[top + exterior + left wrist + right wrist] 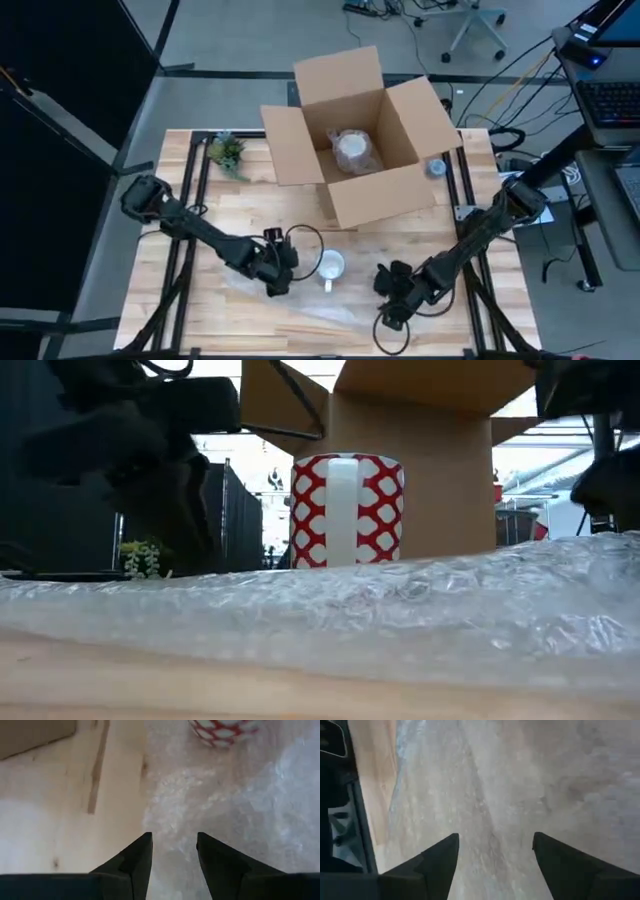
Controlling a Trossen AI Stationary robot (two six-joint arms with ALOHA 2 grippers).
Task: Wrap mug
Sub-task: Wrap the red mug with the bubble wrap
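A sheet of bubble wrap (400,605) lies across the wooden table (240,215) in the foreground, and the red-and-white mug (347,510) stands upright on it, in front of the open cardboard box (355,135). The left gripper (278,272) hovers just left of the mug, fingers moderately parted and empty. The right gripper (392,300) sits to the mug's right over the wrap, fingers wide apart, holding nothing.

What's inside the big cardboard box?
The open box holds something round and pale, wrapped in bubble wrap. The wrapping covers it, so I can't tell what it is. The box walls hide part of the floor inside.
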